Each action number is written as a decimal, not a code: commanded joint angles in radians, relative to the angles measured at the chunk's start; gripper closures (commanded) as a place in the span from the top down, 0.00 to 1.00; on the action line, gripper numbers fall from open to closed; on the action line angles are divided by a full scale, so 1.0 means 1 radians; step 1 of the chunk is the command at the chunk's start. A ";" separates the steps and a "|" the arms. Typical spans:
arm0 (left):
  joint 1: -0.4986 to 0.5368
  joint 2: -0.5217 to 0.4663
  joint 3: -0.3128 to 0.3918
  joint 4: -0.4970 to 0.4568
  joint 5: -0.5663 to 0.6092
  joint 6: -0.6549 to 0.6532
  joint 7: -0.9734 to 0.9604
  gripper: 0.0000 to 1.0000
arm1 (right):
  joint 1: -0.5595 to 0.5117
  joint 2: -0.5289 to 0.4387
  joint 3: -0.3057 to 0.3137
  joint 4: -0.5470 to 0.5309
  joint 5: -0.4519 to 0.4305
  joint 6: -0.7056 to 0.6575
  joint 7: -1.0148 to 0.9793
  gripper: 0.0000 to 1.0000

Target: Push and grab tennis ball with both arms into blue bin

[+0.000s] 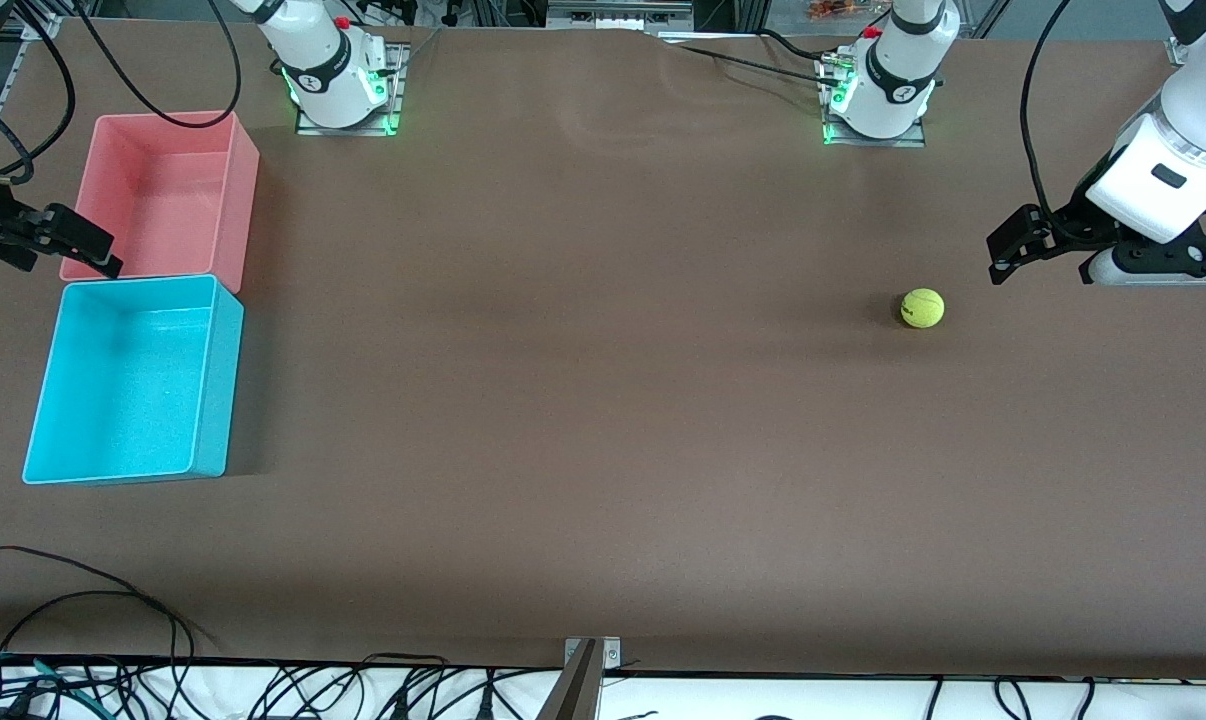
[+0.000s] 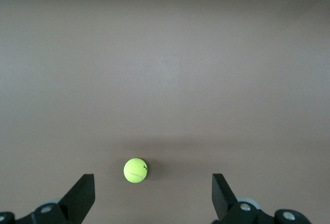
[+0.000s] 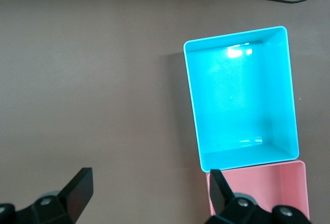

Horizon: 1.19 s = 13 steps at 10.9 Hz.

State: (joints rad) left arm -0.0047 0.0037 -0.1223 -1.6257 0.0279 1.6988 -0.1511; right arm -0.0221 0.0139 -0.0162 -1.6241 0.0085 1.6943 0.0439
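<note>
Yellow-green tennis ball sits on the brown desk near the left arm's end, untouched. Left end effector hangs just beside it, fingers spread wide. Right end effector, also open, waits over the pink bin, beside the blue bin. Approach stage, I'd say: next comes a push toward the bins.

We note the tennis ball, fuzzy yellow-green with a small dark logo, resting alone on the bare tabletop toward the left arm's end. The blue bin, a cyan rectangular tub, sits upright and empty at the right arm's end, well apart from the ball.
</note>
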 commanded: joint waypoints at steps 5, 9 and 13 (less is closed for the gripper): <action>0.003 -0.005 0.001 0.012 -0.014 -0.041 0.027 1.00 | -0.002 0.001 -0.001 0.013 0.002 -0.002 -0.001 1.00; 0.005 -0.004 0.004 0.012 -0.017 -0.042 0.024 1.00 | -0.002 0.001 -0.001 0.013 0.002 -0.002 -0.001 1.00; 0.014 -0.002 0.007 0.012 -0.017 -0.047 0.022 1.00 | -0.002 0.001 -0.002 0.013 0.001 -0.002 -0.001 1.00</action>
State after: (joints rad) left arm -0.0022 0.0037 -0.1190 -1.6257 0.0279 1.6742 -0.1491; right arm -0.0220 0.0139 -0.0166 -1.6242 0.0085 1.6945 0.0439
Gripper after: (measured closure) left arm 0.000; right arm 0.000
